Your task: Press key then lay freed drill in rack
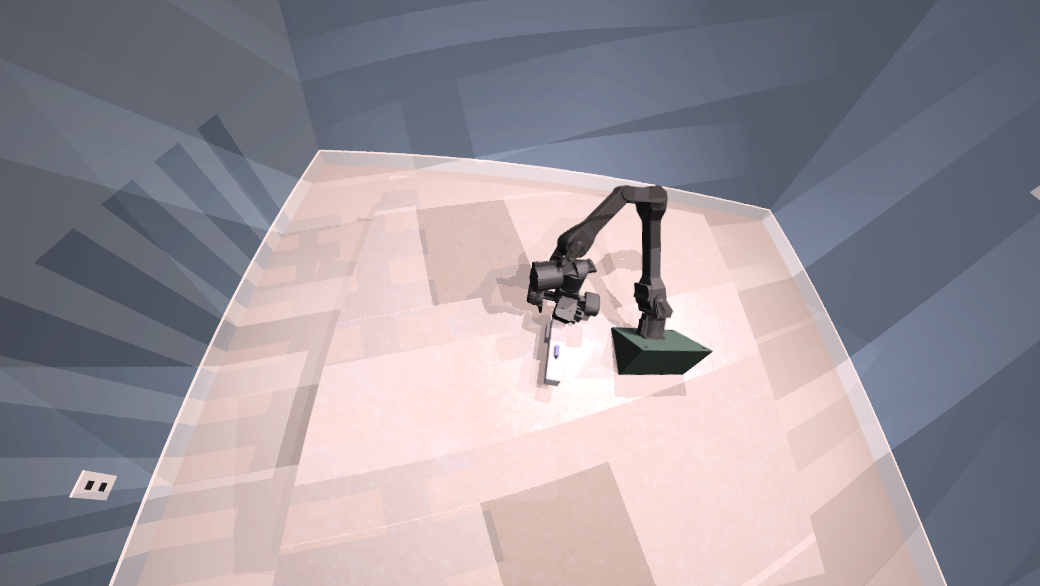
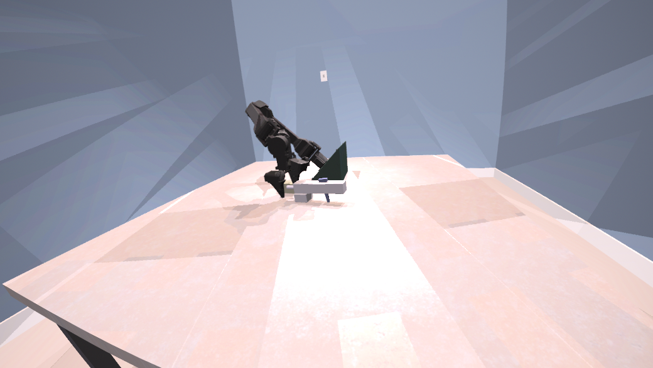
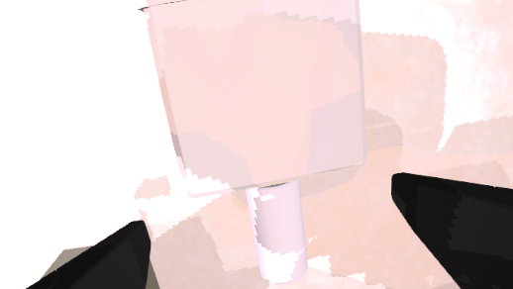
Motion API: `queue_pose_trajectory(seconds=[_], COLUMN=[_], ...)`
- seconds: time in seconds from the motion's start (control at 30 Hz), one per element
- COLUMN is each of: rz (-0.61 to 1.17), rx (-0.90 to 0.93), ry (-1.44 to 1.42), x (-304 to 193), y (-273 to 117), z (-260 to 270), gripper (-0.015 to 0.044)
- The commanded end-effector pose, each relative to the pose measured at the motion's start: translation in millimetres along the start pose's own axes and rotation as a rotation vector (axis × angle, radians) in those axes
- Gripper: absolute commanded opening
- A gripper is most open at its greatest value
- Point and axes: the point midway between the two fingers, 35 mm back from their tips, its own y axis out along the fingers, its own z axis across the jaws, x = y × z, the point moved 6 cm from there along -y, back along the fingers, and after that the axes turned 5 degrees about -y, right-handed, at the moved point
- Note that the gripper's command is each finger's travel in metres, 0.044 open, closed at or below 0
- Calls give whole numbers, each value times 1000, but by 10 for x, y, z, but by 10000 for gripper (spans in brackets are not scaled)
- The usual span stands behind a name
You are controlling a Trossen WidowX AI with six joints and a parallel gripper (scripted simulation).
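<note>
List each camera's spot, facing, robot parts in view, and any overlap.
Top: high over the table, looking down; whole arm and gripper.
Exterior: beyond a table edge, slightly raised, looking across; arm and gripper.
Wrist: on the arm by the gripper, facing past its fingertips; two fingers.
Top and exterior share the green wedge and blue piece.
</note>
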Motion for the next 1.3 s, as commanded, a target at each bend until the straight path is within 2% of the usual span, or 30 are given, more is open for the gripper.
queue_pose_trajectory(seconds=[0.0,0.17,0.7,0.8,1.27], rz=[7,7,1,1,8], rx=[0,0,1,1,0], ry=[-6,-6,0,0,-6], x=[17,29,20,20,-99], y=[68,122,90,90,95], z=[10,14,5,5,21], gripper=[440,440,20,0,0])
